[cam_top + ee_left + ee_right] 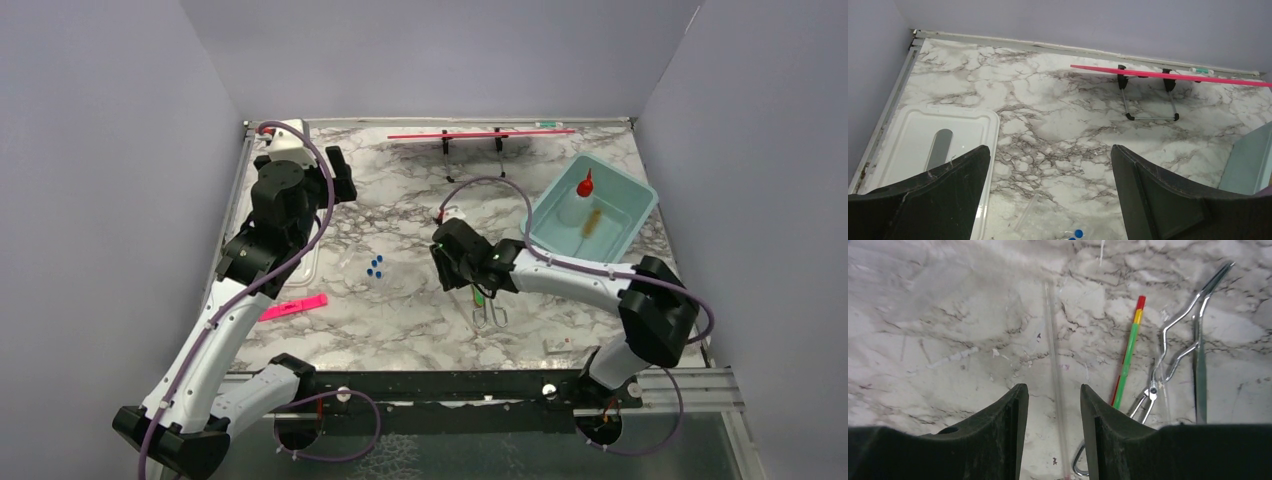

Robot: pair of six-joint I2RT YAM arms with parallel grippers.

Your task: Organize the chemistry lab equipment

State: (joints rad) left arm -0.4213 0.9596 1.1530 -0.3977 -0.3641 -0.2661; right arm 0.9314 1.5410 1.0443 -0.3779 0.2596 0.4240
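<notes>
Found right gripper partway open, fingers straddling the thin rod without touching it — nothing held. Reaches in low from the near right corner of the marble surface, forearm leftward, wrist near the middle. Recorded the rod lying flat, long axis in line with the fingers, running out ahead of them. Noted just right of it the green-handled tool, red end away from the wrist, then the metal forceps, roughly parallel. Found left gripper wide open and empty — raised near the far left corner.
</notes>
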